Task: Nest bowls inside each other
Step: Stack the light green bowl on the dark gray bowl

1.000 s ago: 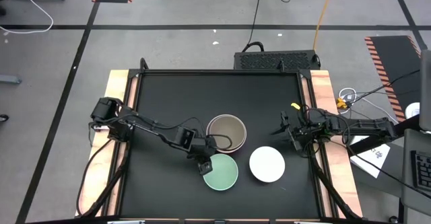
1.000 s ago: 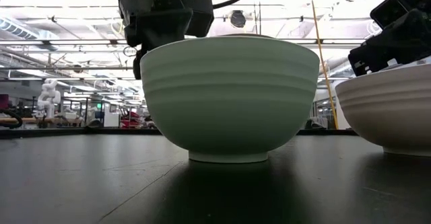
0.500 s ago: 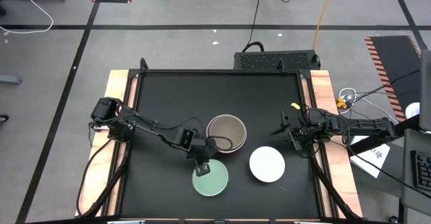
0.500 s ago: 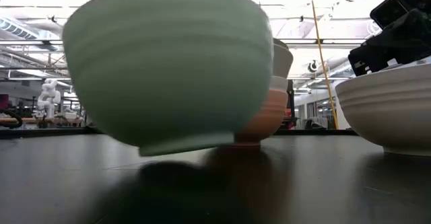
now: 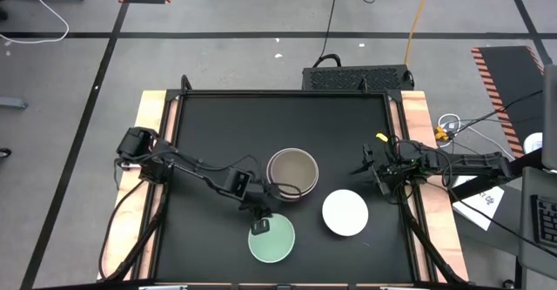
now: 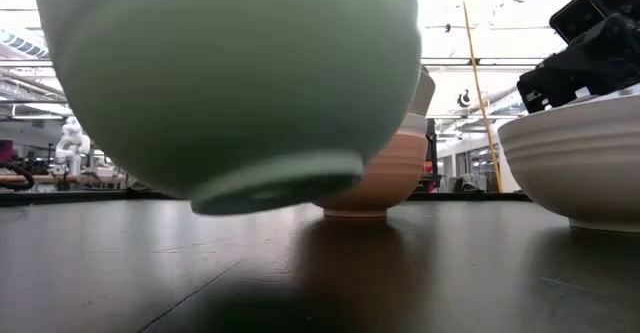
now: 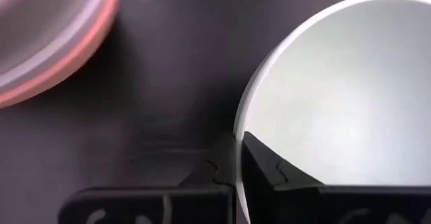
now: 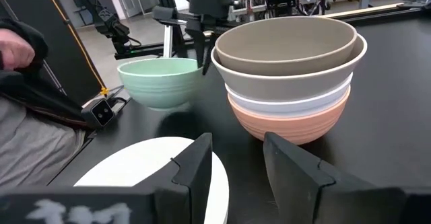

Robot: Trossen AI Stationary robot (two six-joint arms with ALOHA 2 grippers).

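Note:
A mint green bowl (image 5: 273, 239) hangs tilted just above the black table near its front edge, with my left gripper (image 5: 259, 223) shut on its rim. Behind it stands a stack (image 5: 291, 172) of four nested bowls: salmon-orange at the bottom (image 8: 289, 124), white and light grey in the middle, beige-grey on top (image 8: 286, 44). A white bowl (image 5: 345, 212) rests on its base to the right. My right gripper (image 5: 366, 170) waits open at the table's right edge, its fingers (image 8: 202, 163) empty. My left gripper holds the mint green bowl by its rim (image 7: 237, 146), at the bowl's far-left side. One finger (image 7: 266, 170) is inside the bowl and one (image 7: 215, 173) outside. The fingers slant down from the far left. The bowl (image 6: 230, 83) hangs clear of the table, tilted.
The table's left half (image 5: 200, 142) is bare black surface between wooden side rails (image 5: 150, 124). A black box (image 5: 357, 78) sits beyond the far edge. A person's sleeve (image 8: 27, 96) shows beside the table in the right wrist view.
My left gripper has taken hold of the mint green bowl's rim and lifted it off the table. It has carried the bowl a little toward the table's left and near edges. The bowl, upright before, now hangs tilted.

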